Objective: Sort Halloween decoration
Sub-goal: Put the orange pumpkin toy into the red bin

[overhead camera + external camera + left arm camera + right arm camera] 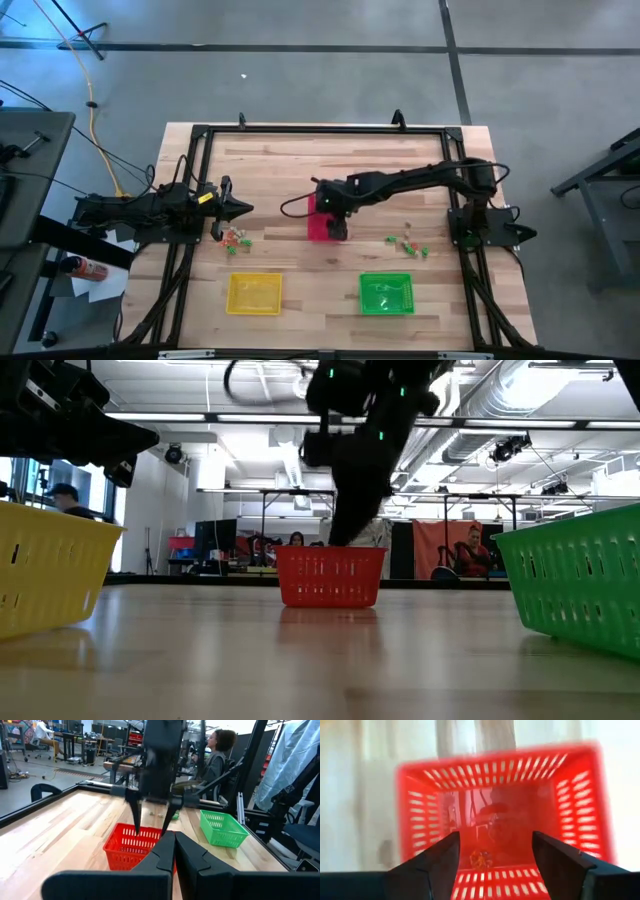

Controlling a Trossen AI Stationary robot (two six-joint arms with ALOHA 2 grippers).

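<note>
Wooden desk (300, 180): right gripper (495, 851) spread wide above red mesh basket (505, 780), trinket (480, 860) inside; lift straight up. Left gripper (240, 209) closed, idle.

Both arms are built of dark, near-black segments with rounded joint housings. The left arm (150, 208) carries a small yellow marking near its wrist, and black cables trail from its base. The right arm (420, 180) has a black cable looping beside its wrist, and small green lights glow on its body in the low view. Each gripper has two flat, dark, tapering fingers (436, 862) with angular edges.
</note>
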